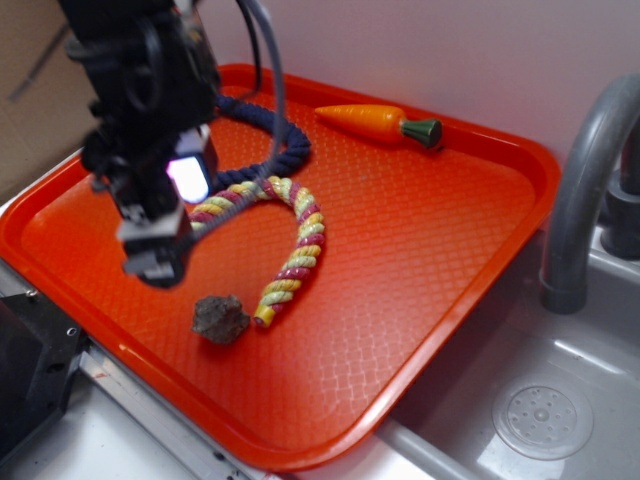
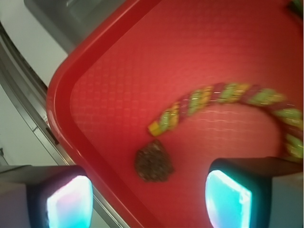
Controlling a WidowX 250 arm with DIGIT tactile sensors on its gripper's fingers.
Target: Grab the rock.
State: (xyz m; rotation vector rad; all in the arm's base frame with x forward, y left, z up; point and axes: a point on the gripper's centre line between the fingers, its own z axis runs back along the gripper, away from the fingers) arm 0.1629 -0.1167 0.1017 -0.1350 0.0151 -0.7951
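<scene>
Tool (image 2: 149,197) above near-left part of red tray (image 1: 440,250), fingers (image 2: 69,202) spread wide, nothing held, clear of tray surface

Rock (image 1: 220,318) flat on tray near front rim, just beside yellow end of multicoloured rope toy (image 1: 290,245); contact between the two cannot be told

In wrist view, rock (image 2: 153,161) between the two lit pads, slightly ahead of them

Dark blue rope (image 1: 270,135) behind tool; toy carrot (image 1: 380,122) at far rim, well apart from rock
</scene>
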